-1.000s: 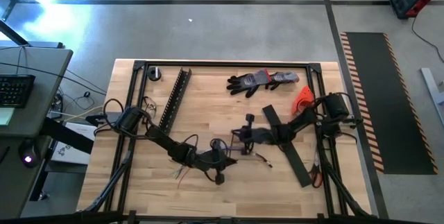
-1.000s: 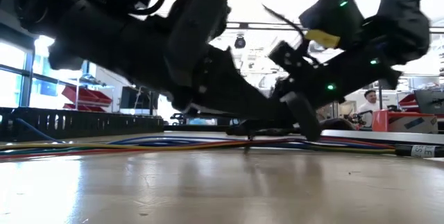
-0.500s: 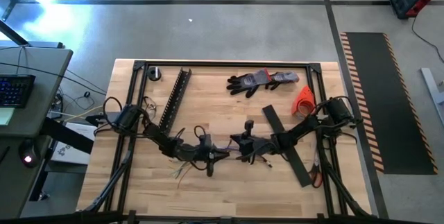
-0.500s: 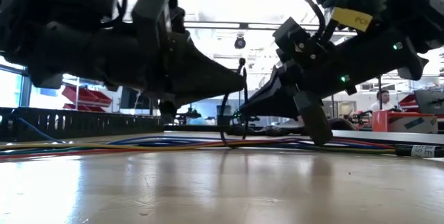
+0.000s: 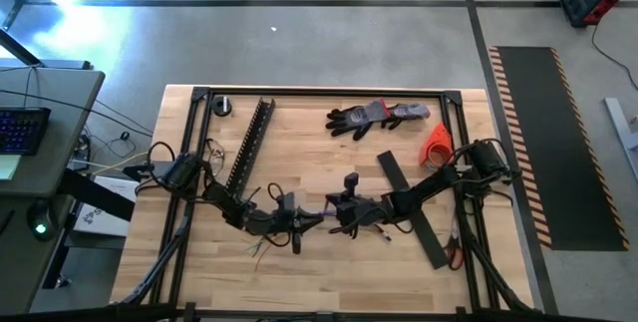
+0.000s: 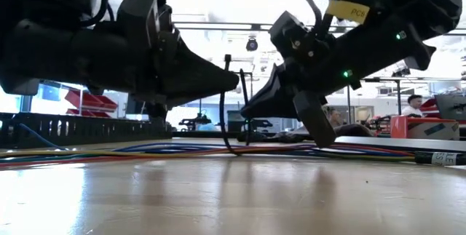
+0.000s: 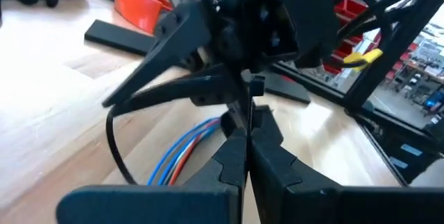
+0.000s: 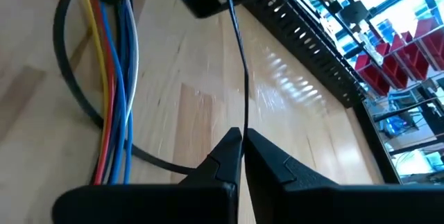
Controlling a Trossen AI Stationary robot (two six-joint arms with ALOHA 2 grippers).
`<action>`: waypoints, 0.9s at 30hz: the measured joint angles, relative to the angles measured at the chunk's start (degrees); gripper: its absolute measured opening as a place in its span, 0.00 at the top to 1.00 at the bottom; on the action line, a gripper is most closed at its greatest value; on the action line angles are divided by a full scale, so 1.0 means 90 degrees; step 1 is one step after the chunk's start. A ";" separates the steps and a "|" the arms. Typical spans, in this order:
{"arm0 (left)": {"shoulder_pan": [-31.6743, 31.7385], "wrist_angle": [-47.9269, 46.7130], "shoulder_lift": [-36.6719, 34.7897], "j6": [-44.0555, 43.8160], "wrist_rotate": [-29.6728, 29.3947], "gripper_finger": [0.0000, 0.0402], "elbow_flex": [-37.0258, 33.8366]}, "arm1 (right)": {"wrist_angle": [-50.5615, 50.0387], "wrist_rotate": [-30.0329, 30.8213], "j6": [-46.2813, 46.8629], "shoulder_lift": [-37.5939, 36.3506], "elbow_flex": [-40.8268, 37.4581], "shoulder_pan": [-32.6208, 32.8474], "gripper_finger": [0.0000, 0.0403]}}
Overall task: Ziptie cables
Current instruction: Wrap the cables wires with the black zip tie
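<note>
The cables [image 5: 326,216], thin blue, red, yellow and white wires, lie flat along the table [image 6: 145,150] between my two grippers. A black zip tie [image 6: 222,118] loops under and around them [image 8: 69,85] and rises above the bundle. My left gripper [image 5: 302,224] and my right gripper [image 5: 337,214] face each other tip to tip just above the cables. Both are shut on the zip tie. My left gripper [image 7: 246,137] pinches the zip tie's thin upright strand [image 7: 247,109] between its two fingertips, just below a small head. It comes in level from the table's left, above the cables. My right gripper [image 8: 241,139] pinches the zip tie's thin tail [image 8: 241,116] at its fingertips, slanting down from the table's right. The tail runs straight from the fingers toward the left gripper's tip, while the loop [image 8: 69,85] hangs around the cables.
The black slotted bar [image 5: 249,143] lies toward the far left. Grey gloves [image 5: 374,116] sit at the far edge. An orange object [image 5: 436,143] and a flat black strip [image 5: 411,209] lie under the right arm. A dark frame [image 5: 319,91] rims the table.
My left gripper has shifted toward the table's left, and both grippers have risen a little while staying shut. The zip tie loop between them, at first hidden low among the fingers, now stands up clearly above the cables. The cables have stayed on the table.
</note>
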 joint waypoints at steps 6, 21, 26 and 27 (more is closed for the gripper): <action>0.0026 0.0027 0.0000 -0.0107 0.0143 1.00 0.0006 | -0.0184 0.0017 -0.0078 0.0000 0.0265 0.0000 1.00; 0.0058 0.0022 0.0000 -0.0130 0.0201 1.00 0.0006 | -0.0569 -0.0031 -0.0495 0.0000 0.0534 0.0000 1.00; 0.0058 0.0020 0.0000 -0.0130 0.0207 1.00 0.0006 | -0.0552 -0.0043 -0.0532 0.0000 0.0534 -0.0019 1.00; 0.0058 0.0019 0.0000 -0.0130 0.0206 1.00 0.0006 | -0.0538 -0.0050 -0.0578 0.0000 0.0534 -0.0019 1.00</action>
